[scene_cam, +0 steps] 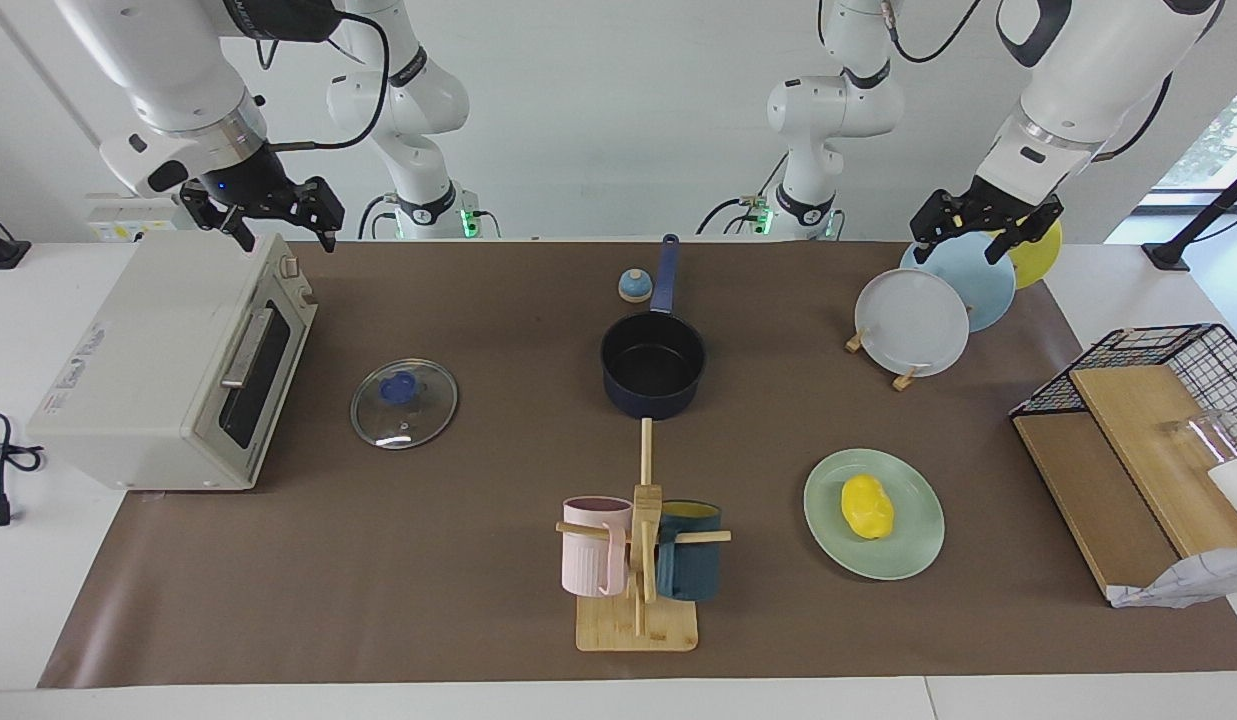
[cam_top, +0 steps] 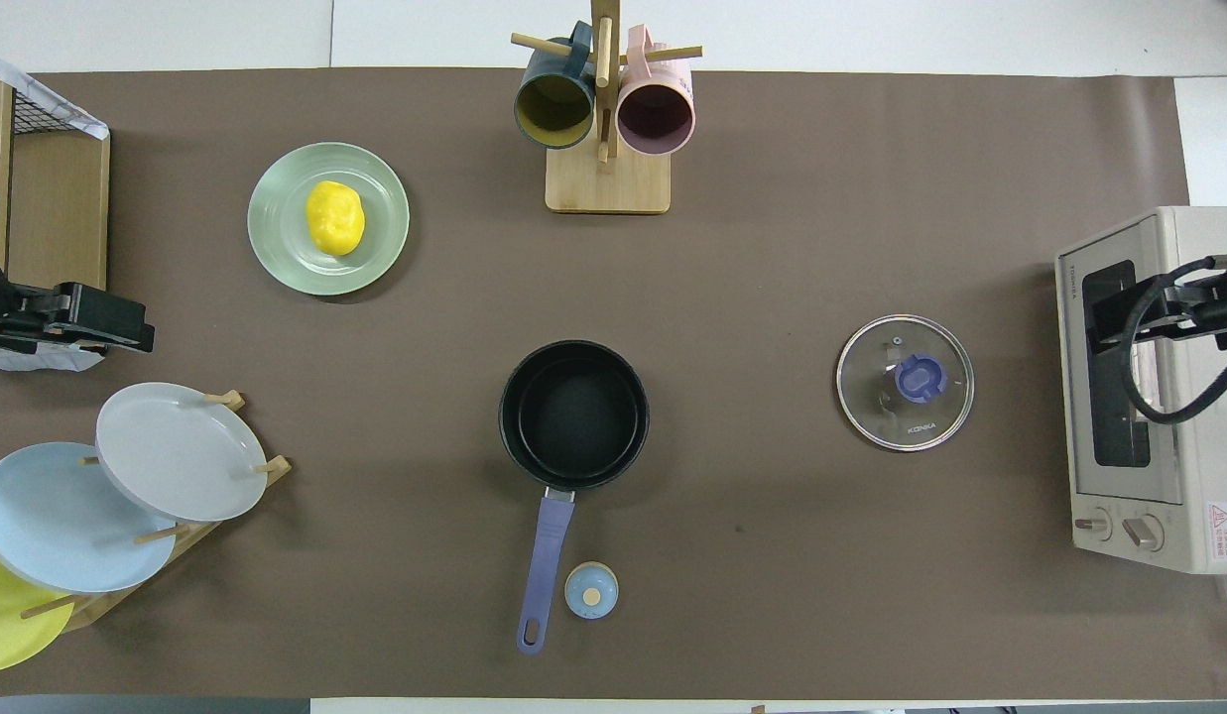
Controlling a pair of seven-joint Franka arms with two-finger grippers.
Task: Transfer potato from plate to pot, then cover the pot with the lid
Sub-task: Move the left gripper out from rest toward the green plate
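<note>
Both arms wait raised at the table's ends; nothing is held.

I see the potato [scene_cam: 867,506] lying on the plate [scene_cam: 916,550], toward the left arm's end and farther from the robots than the pot [scene_cam: 653,365]. The pot stands mid-table, uncovered, handle toward the robots. The lid [scene_cam: 404,403] lies flat beside the toaster oven [scene_cam: 168,360], well apart from the pot. My left gripper [scene_cam: 983,232] hangs over the upright plates in the rack [scene_cam: 904,378], jaws spread; my right gripper [scene_cam: 273,222] hangs over the oven, jaws spread.

Bright, even light — soft shadows, sharp focus, perhaps window daylight.
</note>
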